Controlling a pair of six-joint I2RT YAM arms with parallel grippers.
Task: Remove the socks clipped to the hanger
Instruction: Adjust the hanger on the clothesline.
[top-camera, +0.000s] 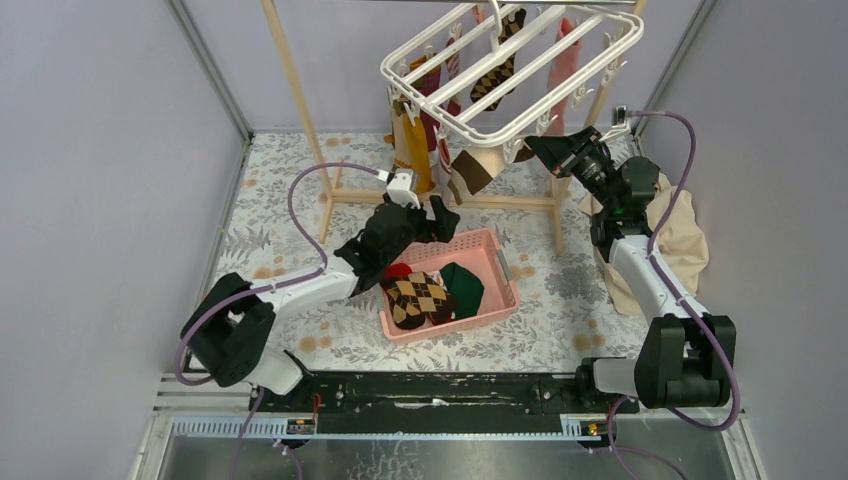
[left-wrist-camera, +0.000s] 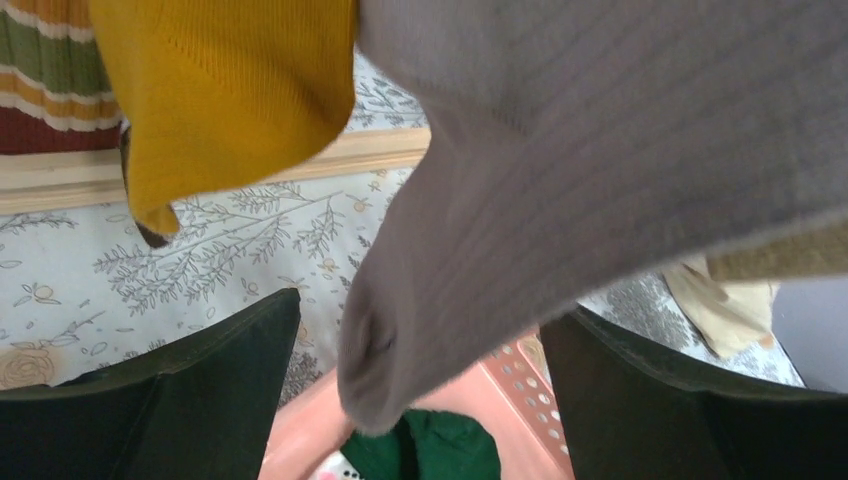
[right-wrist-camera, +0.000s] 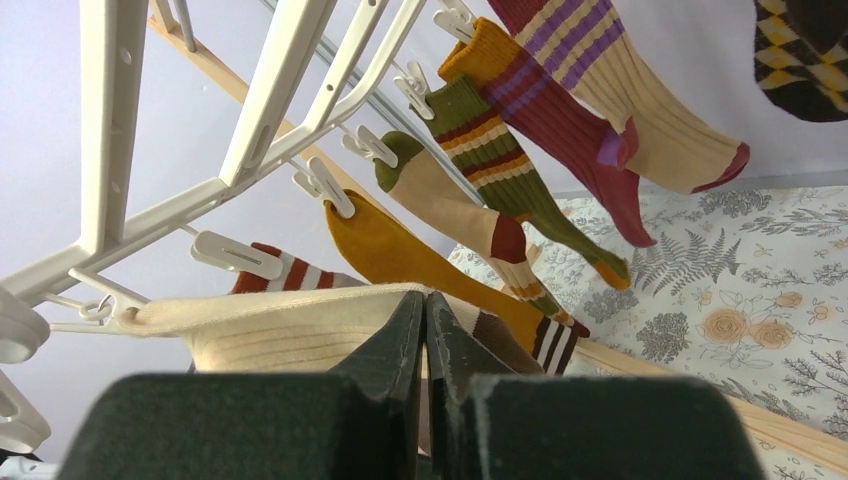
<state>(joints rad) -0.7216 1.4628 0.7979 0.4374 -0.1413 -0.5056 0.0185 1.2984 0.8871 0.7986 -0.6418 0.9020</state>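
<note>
The white hanger (top-camera: 510, 70) hangs from the wooden rail with several socks clipped to it. It also shows in the right wrist view (right-wrist-camera: 250, 150). My right gripper (top-camera: 535, 150) is shut on a cream sock with a brown toe (top-camera: 475, 165) that still hangs from a clip. In the right wrist view the fingertips (right-wrist-camera: 425, 300) pinch its cream cuff (right-wrist-camera: 290, 335). My left gripper (top-camera: 440, 215) is open above the pink basket (top-camera: 505, 265). A grey-brown sock end (left-wrist-camera: 480, 250) hangs between its fingers, touching neither. A yellow sock (left-wrist-camera: 220, 90) hangs to its left.
The basket holds an argyle sock (top-camera: 420, 298), a green sock (top-camera: 463, 288) and a red one (top-camera: 398, 270). The wooden rail frame (top-camera: 300, 90) stands behind. A large beige cloth (top-camera: 685, 240) lies by the right arm. Grey walls close in both sides.
</note>
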